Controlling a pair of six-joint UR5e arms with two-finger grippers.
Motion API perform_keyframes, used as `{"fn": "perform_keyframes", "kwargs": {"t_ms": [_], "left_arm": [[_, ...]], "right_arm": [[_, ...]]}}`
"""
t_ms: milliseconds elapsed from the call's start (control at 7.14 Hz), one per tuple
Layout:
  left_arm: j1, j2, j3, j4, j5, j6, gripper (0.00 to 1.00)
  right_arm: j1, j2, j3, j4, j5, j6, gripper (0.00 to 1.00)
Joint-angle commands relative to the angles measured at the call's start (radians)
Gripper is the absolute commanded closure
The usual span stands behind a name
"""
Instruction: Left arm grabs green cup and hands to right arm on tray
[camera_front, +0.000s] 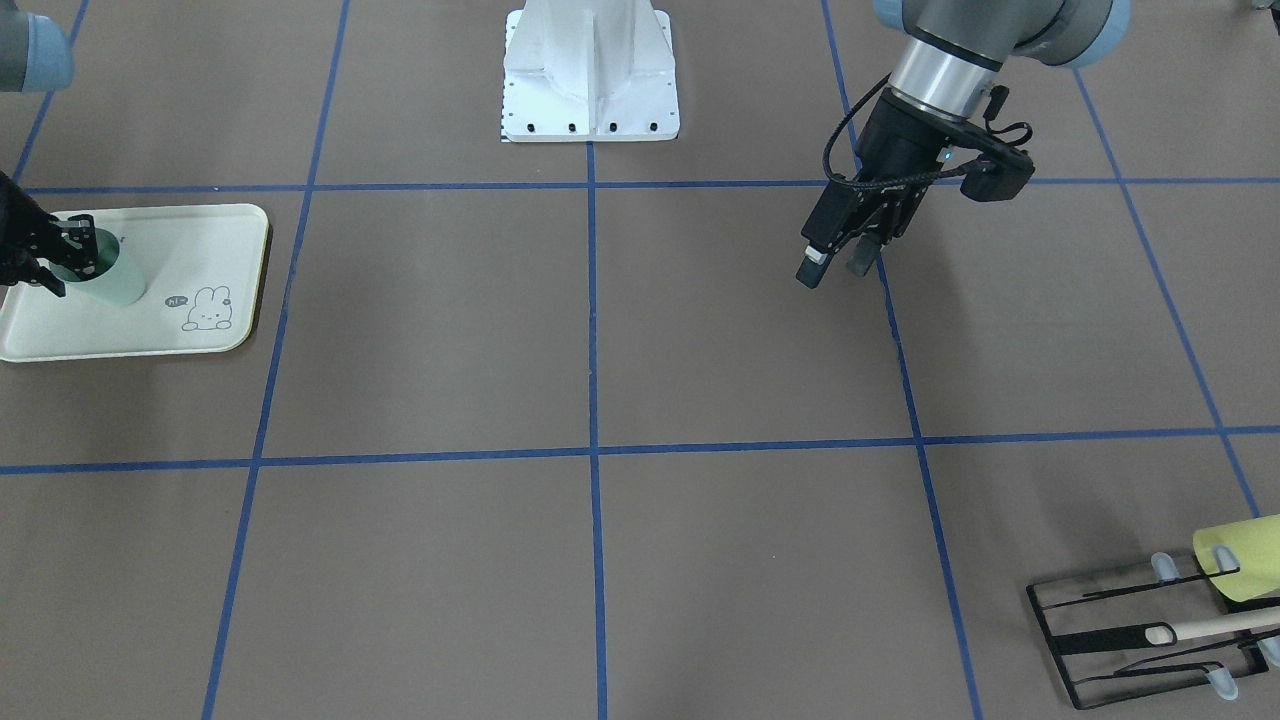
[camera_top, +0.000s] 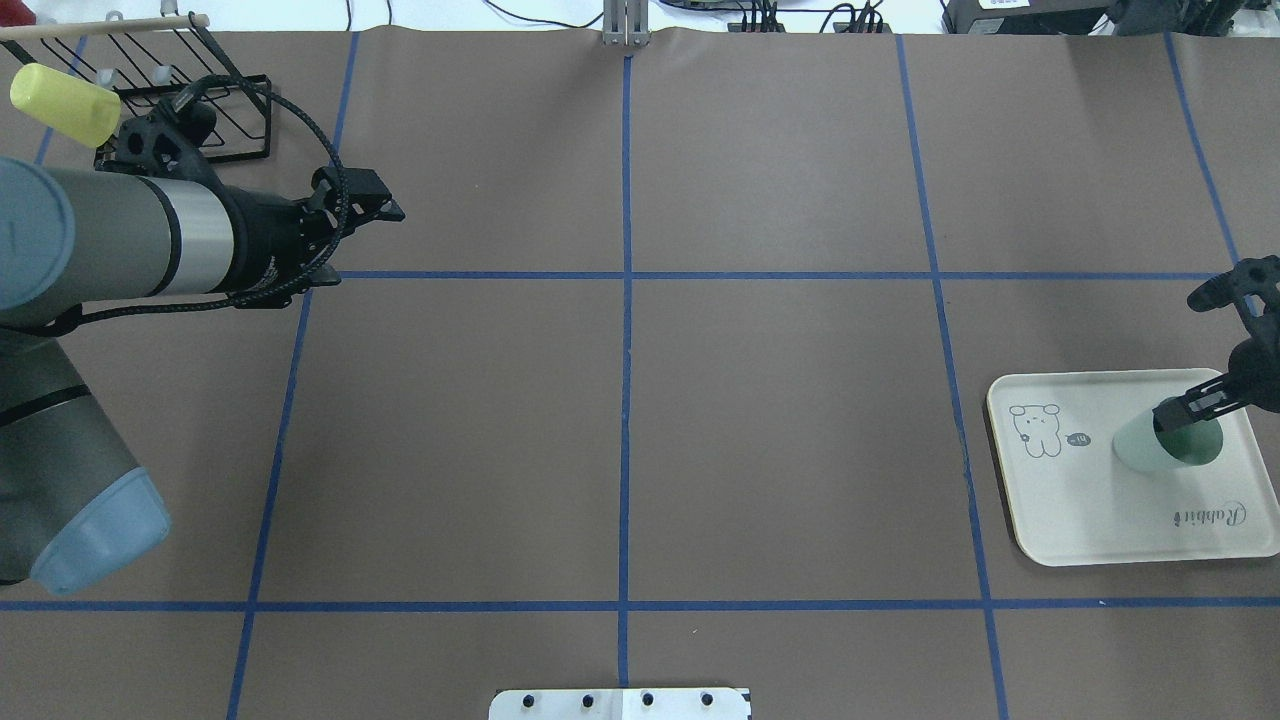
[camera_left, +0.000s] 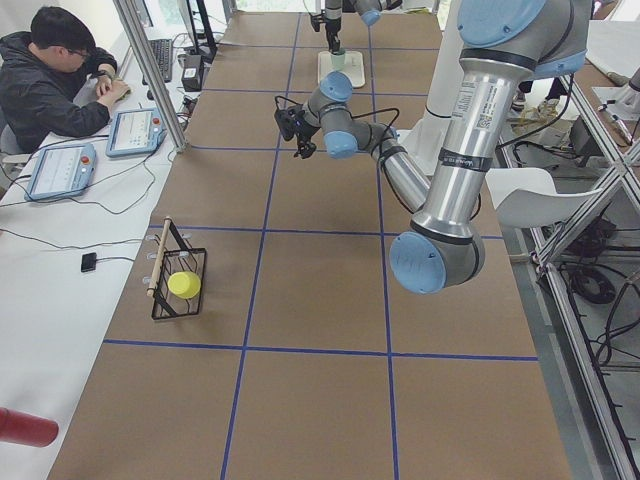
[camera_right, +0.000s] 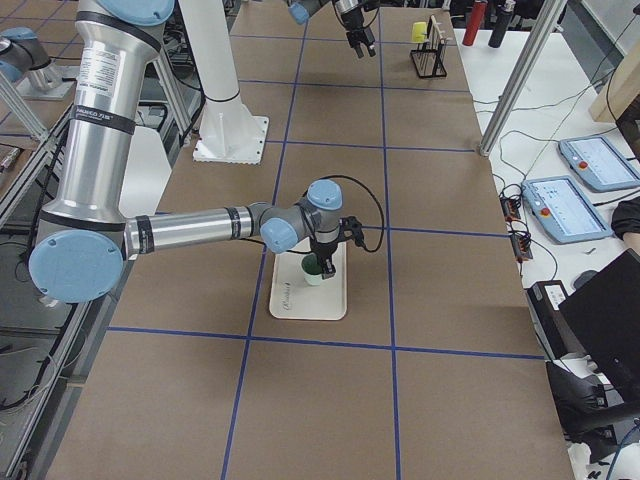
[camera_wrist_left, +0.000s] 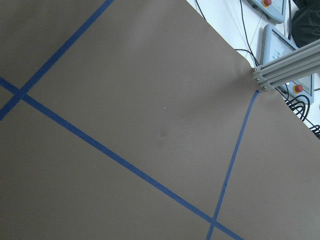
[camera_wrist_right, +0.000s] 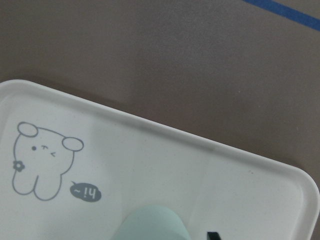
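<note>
The pale mint-green cup (camera_front: 115, 282) stands on the cream bunny tray (camera_front: 200, 230) at the table's right end, also seen in the overhead view (camera_top: 1140, 448). My right gripper (camera_front: 70, 255) is at the cup's rim, one finger inside and one outside, opening to let go of it. The right wrist view shows the tray (camera_wrist_right: 150, 165) and the cup's edge (camera_wrist_right: 152, 225) at the bottom. My left gripper (camera_front: 835, 268) hangs open and empty above bare table, far from the tray. The left wrist view shows table paper and blue tape, with a metal rail, teach pendants and cables at the top right.
A black wire rack (camera_front: 1130, 640) with a yellow-green cup (camera_front: 1240, 555) on it stands at the far left corner, behind the left arm in the overhead view (camera_top: 60, 100). The white robot base (camera_front: 590, 80) sits at the near edge. An operator sits beside the table.
</note>
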Motion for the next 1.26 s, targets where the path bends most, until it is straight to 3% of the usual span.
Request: {"fn": "perform_keyframes", "kwargs": {"t_ms": [0,420,560,700,1121], "left_arm": [[0.0,0.001,0.0,-0.001,0.0,0.0,0.0],[0.0,0.001,-0.006,0.0,0.0,0.0,0.0],[-0.001,0.008,-0.009,0.0,-0.008,0.006,0.0],[-0.009,0.014,-0.015,0.011,-0.008,0.09,0.0],[-0.078,0.157,-0.015,0.013,-0.009,0.471,0.0]], "right_arm": [[0.029,-0.009,0.04,-0.001,0.013,-0.003,0.01],[0.112,-0.036,0.114,-0.001,0.028,-0.003,0.01],[0.16,-0.026,0.111,-0.003,0.091,-0.003,0.01],[0.207,-0.021,0.108,-0.005,0.125,-0.003,0.01],[0.261,-0.024,0.09,-0.012,0.117,-0.002,0.01]]}}
